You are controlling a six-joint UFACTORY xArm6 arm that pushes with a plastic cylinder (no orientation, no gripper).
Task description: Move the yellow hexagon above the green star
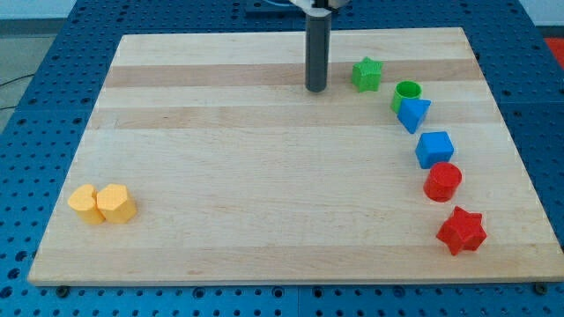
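**Ana:** Camera view put your tip [316,89] near the board's top edge, just to the view's left of the green star [367,74], and well apart from the yellow hexagon [116,203], which sat at the view's bottom left, touching a second yellow block [85,204] on its left.

**Ben:** And the jaws?

**Ana:** You had none to report; the arm ended in a bare rod, so nothing opened or closed.

**Ben:** How should you have handled the push?

**Ana:** I judged you needed to bring the tip round to the hexagon's lower left, between the two yellow blocks if it fitted, and drive it diagonally toward the view's top right. You'd have wanted short, centred pushes, because an off-centre contact would likely spin it aside.

**Ben:** Anything in the way?

**Ana:** The middle of the wooden board [264,176] was open. Your risks sat at the end: little room showed between the star and the top edge. The green cylinder [407,92], blue triangle [412,114], blue cube [434,149], red cylinder [442,181] and red star [462,230] curved down the view's right.
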